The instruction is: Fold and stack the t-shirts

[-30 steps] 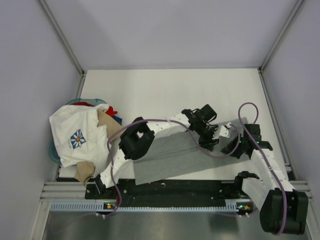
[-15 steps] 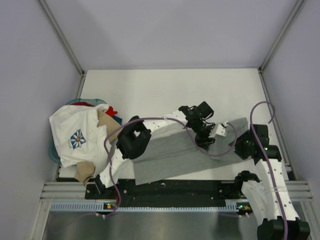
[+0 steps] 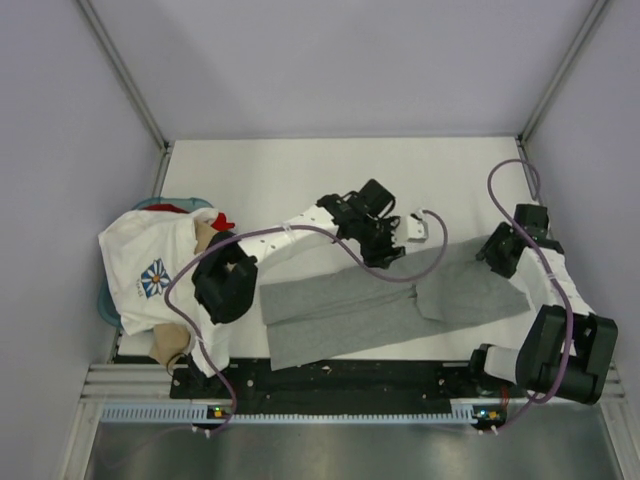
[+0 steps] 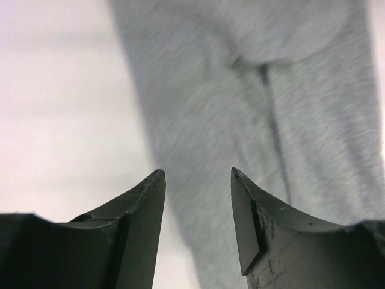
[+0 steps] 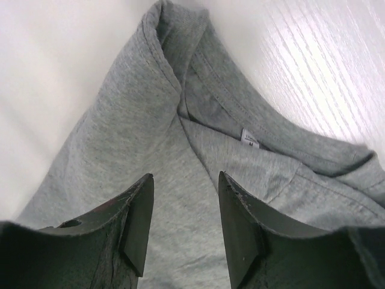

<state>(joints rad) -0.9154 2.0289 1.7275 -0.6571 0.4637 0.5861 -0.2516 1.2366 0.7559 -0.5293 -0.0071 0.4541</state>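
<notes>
A heather-grey t-shirt (image 3: 400, 305) lies on the white table as a long folded strip, its collar end (image 5: 251, 139) to the right. My left gripper (image 3: 388, 250) hovers over the strip's far edge, open, with only grey cloth (image 4: 252, 120) and table below its fingertips (image 4: 195, 174). My right gripper (image 3: 492, 260) hangs over the collar end, open with nothing between its fingers (image 5: 183, 177). At the left edge sits a pile of t-shirts: a white one with a blue-white flower print (image 3: 150, 275) on top, a tan one (image 3: 172, 342) and a red one (image 3: 218, 221) under it.
The pile rests in a blue basket (image 3: 104, 303) at the table's left edge. A black rail (image 3: 340, 378) with the arm bases runs along the near edge. Grey walls (image 3: 60, 150) close in the sides and back. Purple cables (image 3: 400, 275) loop over the grey shirt.
The right gripper opened and let go of the grey shirt's end, then swung right. The left arm drew back toward the far left. The shirt's right end now lies flat.
</notes>
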